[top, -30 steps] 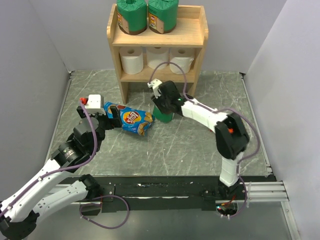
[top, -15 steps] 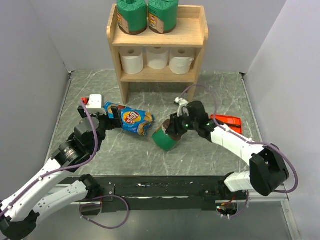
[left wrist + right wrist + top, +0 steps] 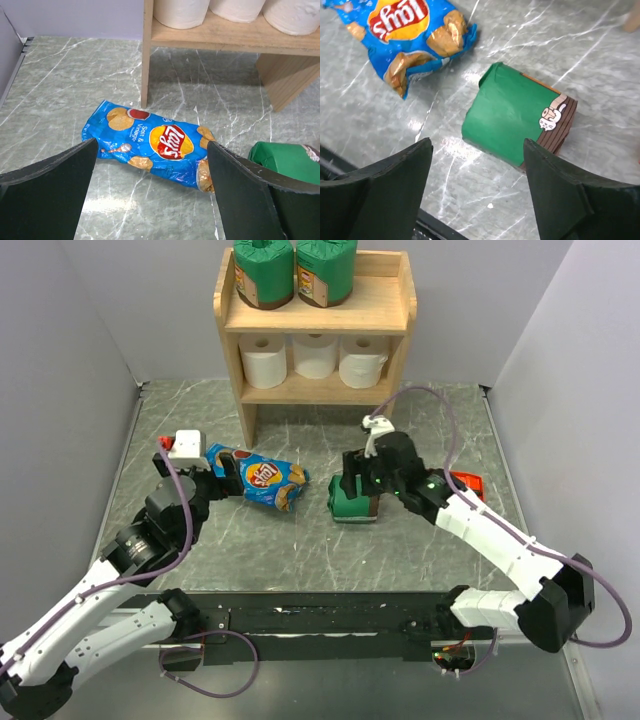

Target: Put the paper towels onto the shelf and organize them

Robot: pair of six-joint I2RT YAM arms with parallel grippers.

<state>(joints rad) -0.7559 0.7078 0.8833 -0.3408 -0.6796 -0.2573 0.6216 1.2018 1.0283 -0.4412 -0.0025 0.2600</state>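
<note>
top external view shows you the shelf (image 3: 388, 292) at the far side of the table (image 3: 300, 550), with two green-wrapped rolls (image 3: 264, 272) standing side by side on the left part of its top board and three white rolls (image 3: 315, 353) lined up on the lower tier. the third green roll (image 3: 350, 508) is not on the shelf: it lies on its side on the table in front of the unit, between the blue chip bag (image 3: 258, 478) and the orange package (image 3: 468, 483). your right gripper (image 3: 362, 484) hangs right over that roll with its jaws spread apart and nothing held; from the right wrist camera the roll rests on the marble beyond the two dark fingers (image 3: 385, 175), its brown end and small label turned to the right of that view. your left gripper (image 3: 222, 472) is spread wide as well, grasping nothing, and it sits just short of the chip bag, which lies flat between its fingers in the left wrist view.
</note>
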